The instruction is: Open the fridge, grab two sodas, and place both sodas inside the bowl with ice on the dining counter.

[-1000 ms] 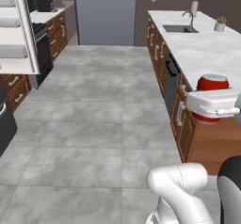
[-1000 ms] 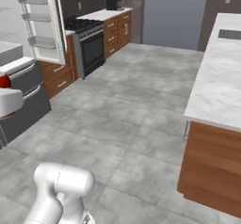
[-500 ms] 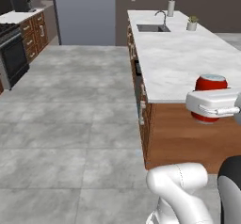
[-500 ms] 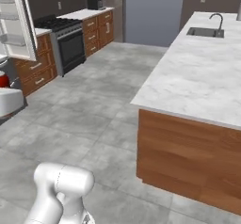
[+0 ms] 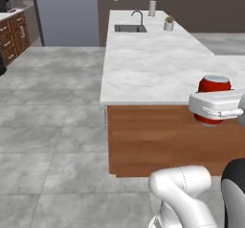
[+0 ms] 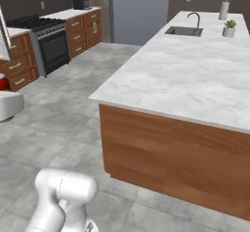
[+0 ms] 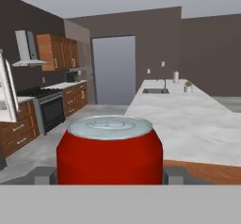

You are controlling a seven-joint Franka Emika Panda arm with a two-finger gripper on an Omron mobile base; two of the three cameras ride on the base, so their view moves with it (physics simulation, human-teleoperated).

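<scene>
A red soda can [image 7: 109, 148] with a silver top stands upright between my two dark fingertips [image 7: 44, 175], and my gripper [image 7: 109, 177] is shut on it. In the left base view the same soda [image 5: 214, 85] sits in the white hand of the gripper [image 5: 216, 108] at the right edge, level with the counter's near end. The can's red side [image 6: 3, 82] peeks out above the hand at the left edge of the right base view. A slice of the fridge's open door [image 7: 6, 93] shows far left in the hand view. The bowl and the ice are out of view.
A marble island counter [image 5: 148, 74] on a wooden base [image 5: 158, 141] runs ahead, with a sink [image 5: 130, 28] and potted plant [image 5: 169, 24] at its far end. A stove [image 6: 51, 43] and wooden cabinets [image 6: 80, 29] line the left wall. Grey tiled floor [image 5: 52, 107] lies open to the left.
The whole picture has shifted as the base turned and drove: the fridge has slid off to the left and the island counter has come near and central. The can stays in the gripper.
</scene>
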